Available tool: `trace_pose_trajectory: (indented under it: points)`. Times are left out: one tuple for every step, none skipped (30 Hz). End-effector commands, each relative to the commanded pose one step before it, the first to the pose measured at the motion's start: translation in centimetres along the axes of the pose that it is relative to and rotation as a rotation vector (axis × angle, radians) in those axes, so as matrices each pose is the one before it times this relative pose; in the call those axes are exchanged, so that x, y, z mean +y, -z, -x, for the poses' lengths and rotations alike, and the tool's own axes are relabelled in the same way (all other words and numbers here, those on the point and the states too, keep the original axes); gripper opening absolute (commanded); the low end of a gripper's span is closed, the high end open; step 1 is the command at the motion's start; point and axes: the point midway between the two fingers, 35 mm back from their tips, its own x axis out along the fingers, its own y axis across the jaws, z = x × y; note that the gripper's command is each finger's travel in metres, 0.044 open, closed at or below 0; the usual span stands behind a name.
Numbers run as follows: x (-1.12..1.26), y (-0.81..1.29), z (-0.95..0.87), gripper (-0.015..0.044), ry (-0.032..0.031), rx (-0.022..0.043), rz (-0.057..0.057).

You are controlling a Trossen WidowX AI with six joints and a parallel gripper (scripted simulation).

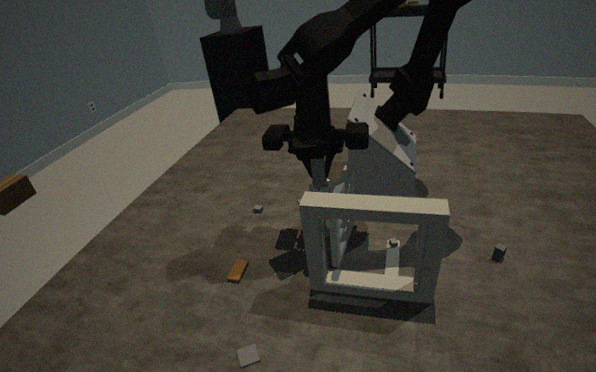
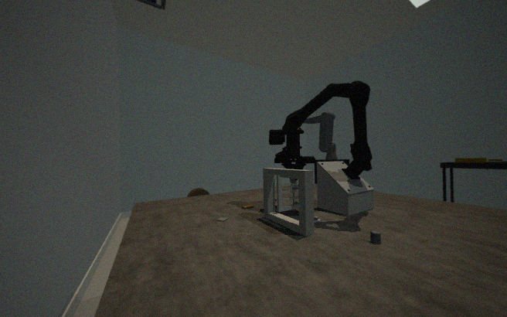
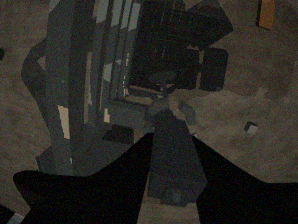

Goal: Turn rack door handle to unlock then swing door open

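The pale rack frame (image 1: 373, 199) (image 2: 307, 201) stands upright on the table (image 1: 143, 316) (image 2: 185, 267). Its door (image 1: 338, 244) (image 3: 60, 90) is swung far back on the robot's side, nearly edge-on in the top view and roughly square to the frame; the exact angle cannot be told. My gripper (image 1: 320, 177) (image 3: 169, 139) points down behind the frame's upper left corner and is shut on the upright grey handle (image 3: 175, 160), which stands between the fingers. How far the handle is turned is not clear. In the exterior view the frame hides the fingertips.
An orange block (image 1: 237, 271) (image 2: 247, 206) (image 3: 266, 14) and a flat grey tile (image 1: 248, 355) (image 2: 222, 219) lie left of the frame. A small cube (image 1: 257, 208) (image 3: 251, 127) lies farther back. A dark block (image 1: 499, 253) (image 2: 375, 237) lies right. The robot's base (image 1: 381, 168) (image 2: 332, 193) stands behind.
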Motion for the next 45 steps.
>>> trace_pose_trajectory:
  points:
    - [-0.985, -0.297, -0.007, 0.0015, 0.00125, 0.00372, 0.0957]
    - [-0.128, -0.018, 0.002, 0.0015, 0.00008, -0.00002, 0.0091]
    - [-0.043, -0.005, 0.0, 0.0015, 0.00003, -0.00001, 0.003]
    - [0.0, 0.0, 0.0, 0.0015, 0.0, 0.0, 0.0]
    - [0.0, 0.0, 0.0, 0.0015, 0.0, 0.0, 0.0]
    - [0.0, 0.0, 0.0, 0.0015, 0.0, 0.0, 0.0]
    - [0.0, 0.0, 0.0, 0.0015, 0.0, 0.0, 0.0]
    - [0.0, 0.0, 0.0, 0.0015, 0.0, 0.0, 0.0]
    - [0.0, 0.0, 0.0, 0.0015, 0.0, 0.0, 0.0]
    - [0.0, 0.0, 0.0, 0.0015, 0.0, 0.0, 0.0]
    - [0.0, 0.0, 0.0, 0.0015, 0.0, 0.0, 0.0]
    - [0.0, 0.0, 0.0, 0.0015, 0.0, 0.0, 0.0]
    - [0.0, 0.0, 0.0, 0.0015, 0.0, 0.0, 0.0]
    - [0.0, 0.0, 0.0, 0.0015, 0.0, 0.0, 0.0]
    - [0.0, 0.0, 0.0, 0.0015, 0.0, 0.0, 0.0]
    - [0.0, 0.0, 0.0, 0.0015, 0.0, 0.0, 0.0]
    - [0.0, 0.0, 0.0, 0.0015, 0.0, 0.0, 0.0]
    - [0.0, 0.0, 0.0, 0.0015, 0.0, 0.0, 0.0]
    - [0.0, 0.0, 0.0, 0.0015, 0.0, 0.0, 0.0]
    - [0.0, 0.0, 0.0, 0.0041, 0.0, 0.0, 0.0]
    - [0.0, 0.0, 0.0, 0.0068, 0.0, 0.0, 0.0]
    - [0.0, 0.0, 0.0, 0.0094, 0.0, 0.0, 0.0]
    - [0.0, 0.0, 0.0, 0.012, 0.0, 0.0, 0.0]
    - [0.0, 0.0, 0.0, 0.0146, 0.0, 0.0, 0.0]
    - [0.0, 0.0, 0.0, 0.0173, 0.0, 0.0, 0.0]
    - [0.0, 0.0, 0.0, 0.0199, 0.0, 0.0, 0.0]
    - [0.0, 0.0, 0.0, 0.0225, 0.0, 0.0, 0.0]
    - [0.0, 0.0, 0.0, 0.0251, 0.0, 0.0, 0.0]
    - [0.0, 0.0, 0.0, 0.0278, 0.0, 0.0, 0.0]
    - [0.0, 0.0, 0.0, 0.0287, 0.0, 0.0, 0.0]
    - [-0.003, -0.002, 0.028, 0.0287, 0.00003, 0.0, 0.0]
    - [-0.009, -0.007, 0.084, 0.0287, 0.00008, 0.00001, 0.0]
    - [-0.015, -0.012, 0.14, 0.0287, 0.00012, 0.00003, 0.0]
    - [-0.018, -0.013, 0.17, 0.0287, 0.00015, 0.00003, 0.0]
    - [-0.017, -0.012, 0.171, 0.0287, 0.00014, 0.00003, 0.0]
    - [-0.016, -0.012, 0.171, 0.0287, 0.00014, 0.00003, 0.0]
    - [-0.015, -0.011, 0.172, 0.0287, 0.00013, 0.00003, 0.0]
    - [-0.014, -0.01, 0.172, 0.0287, 0.00012, 0.00003, 0.0]
    - [-0.014, -0.009, 0.172, 0.0287, 0.00012, 0.00003, 0.0]
    - [-0.013, -0.008, 0.173, 0.0287, 0.00011, 0.00003, 0.0]
    - [-0.012, -0.008, 0.173, 0.0287, 0.00011, 0.00003, 0.0]
    - [-0.011, -0.007, 0.173, 0.0287, 0.0001, 0.00004, 0.0]
    - [-0.01, -0.006, 0.174, 0.0287, 0.0001, 0.00004, 0.0]
    - [-0.009, -0.005, 0.174, 0.0287, 0.00009, 0.00004, 0.0]
    - [-0.008, -0.004, 0.174, 0.0287, 0.00009, 0.00004, 0.0]
